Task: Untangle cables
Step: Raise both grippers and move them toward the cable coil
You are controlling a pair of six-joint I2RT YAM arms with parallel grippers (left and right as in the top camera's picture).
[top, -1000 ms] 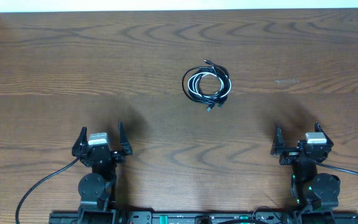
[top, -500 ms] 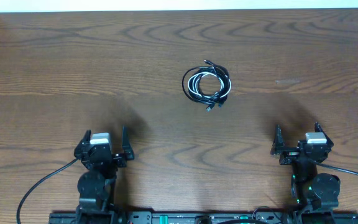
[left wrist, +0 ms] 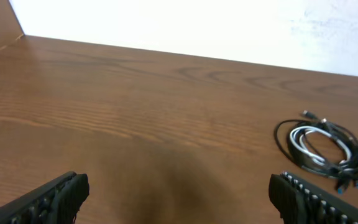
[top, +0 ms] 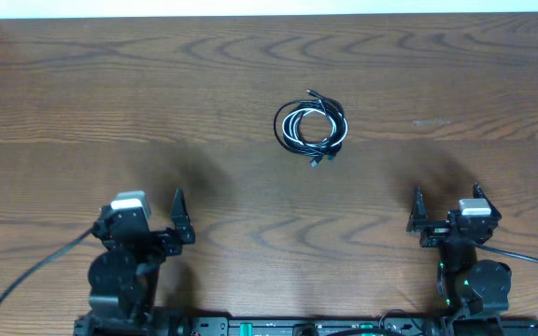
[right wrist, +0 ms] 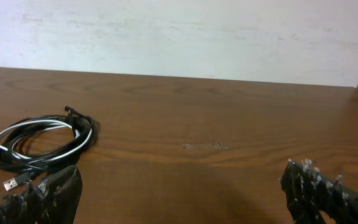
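The cables (top: 312, 125) lie coiled mid-table, well apart from every edge, with open wood all round. The left pincer (left wrist: 180, 180) and right pincer (top: 446, 194) stand wide open, holding nothing, near the front edge. The table (top: 82, 93) is dark wood-grain; a pale wall (right wrist: 179, 37), perhaps plaster, rises behind.

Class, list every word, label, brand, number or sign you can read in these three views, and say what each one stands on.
None can be read. The coil of thin black and white-grey cables carries no visible label. The brown wooden table shows only grain and a pale scuff, which is not lettering.
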